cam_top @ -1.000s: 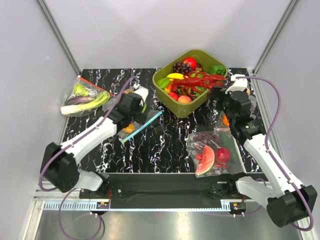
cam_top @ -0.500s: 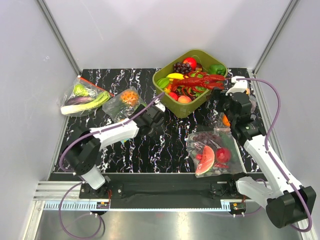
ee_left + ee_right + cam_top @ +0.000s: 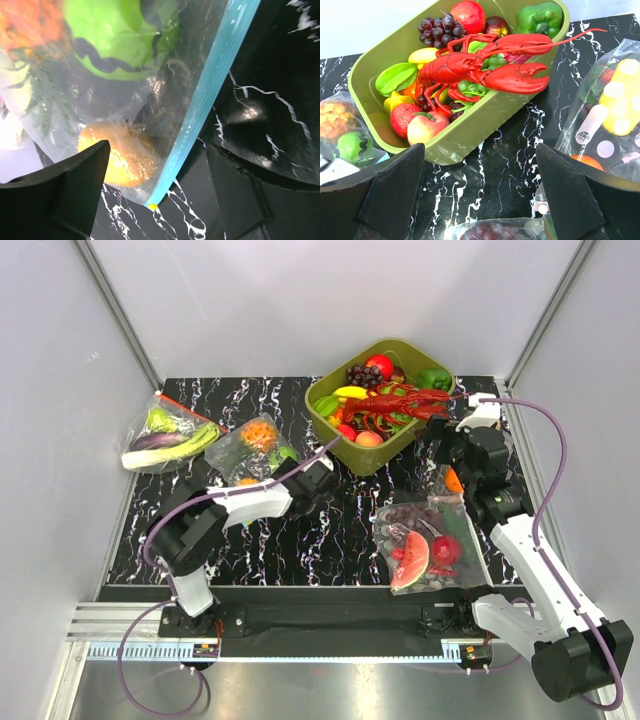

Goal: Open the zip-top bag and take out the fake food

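Note:
The zip-top bag (image 3: 255,445) lies on the black marbled table, left of centre. Through the clear plastic I see the orange pineapple (image 3: 260,432), a green ball (image 3: 285,453) and a yellow-orange fruit (image 3: 245,481). My left gripper (image 3: 320,475) is at the bag's right edge. In the left wrist view the bag's teal zip strip (image 3: 200,105) runs down between the open fingers (image 3: 75,185), with the green ball (image 3: 115,35) and yellow-orange fruit (image 3: 117,155) behind it; the gripper (image 3: 157,150) holds nothing. My right gripper (image 3: 440,440) is open and empty above the table (image 3: 495,165).
An olive-green bin (image 3: 372,455) with a red lobster (image 3: 395,402) and loose fruit stands at the back, also in the right wrist view (image 3: 485,125). A bag of green vegetables (image 3: 165,435) lies far left. A watermelon-and-grapes bag (image 3: 425,545) lies front right, another bag (image 3: 612,107) beside the right gripper.
My left arm has lowered its gripper at the bag's right edge, with the elbow folded back. The bag now shows partly uncovered. The right arm has hardly moved.

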Controlling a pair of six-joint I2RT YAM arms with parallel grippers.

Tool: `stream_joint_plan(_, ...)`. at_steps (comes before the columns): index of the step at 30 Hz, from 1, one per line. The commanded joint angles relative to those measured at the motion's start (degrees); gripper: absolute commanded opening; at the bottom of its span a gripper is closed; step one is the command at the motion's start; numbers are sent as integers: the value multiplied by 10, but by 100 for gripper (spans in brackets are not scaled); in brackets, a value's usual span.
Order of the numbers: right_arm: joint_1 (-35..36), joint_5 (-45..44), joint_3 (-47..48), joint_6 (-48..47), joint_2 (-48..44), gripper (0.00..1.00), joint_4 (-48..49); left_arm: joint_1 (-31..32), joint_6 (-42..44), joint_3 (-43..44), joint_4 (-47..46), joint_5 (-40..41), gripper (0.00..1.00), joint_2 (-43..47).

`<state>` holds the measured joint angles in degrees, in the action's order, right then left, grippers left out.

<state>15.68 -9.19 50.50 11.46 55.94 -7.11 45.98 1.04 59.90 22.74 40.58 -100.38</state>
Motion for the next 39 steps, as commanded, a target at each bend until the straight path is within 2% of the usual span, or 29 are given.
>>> stream_joint_plan(1, -6, 17, -5, 5, -18, 100, 26, 2, 7, 10, -17, 63, 78, -26)
stream_joint_plan(5, -7, 17, -9, 6, -32, 100, 28, 2, 23, 6, -29, 103, 67, -37)
stream_joint_plan(6, -7, 17, -10, 7, -35, 100, 28, 2, 30, 4, -33, 107, 59, -37)
stream_joint_plan(9, -9, 19, -12, 7, -40, 100, 30, 2, 39, 0, -41, 116, 49, -36)
stream_joint_plan(10, -9, 20, -13, 8, -39, 100, 30, 2, 41, -1, -41, 118, 40, -37)
stream_joint_plan(12, -9, 22, -13, 8, -41, 100, 30, 2, 46, 0, -40, 118, 32, -38)
stream_joint_plan(13, -9, 22, -14, 8, -41, 100, 30, 2, 46, 0, -40, 119, 24, -37)
stream_joint_plan(19, -8, 48, -15, -6, -52, 100, 28, 0, 50, 5, -28, 94, 5, 0)
stream_joint_plan(23, -9, 91, -13, -19, -51, 100, 28, -2, 45, 22, 19, 34, 1, 51)
stream_joint_plan(28, -9, 211, -1, -25, -16, 100, 43, -3, 44, 57, 80, -40, 0, 123)
stream_joint_plan(34, -3, 357, 17, -43, 18, 100, 66, -4, 43, 94, 159, -79, 0, 197)
stream_joint_plan(36, 15, 392, 25, -54, 27, 100, 66, -3, 41, 108, 189, -96, 1, 223)
stream_joint_plan(39, 64, 391, 47, -86, 42, 99, 49, -3, 50, 125, 222, -150, 2, 252)
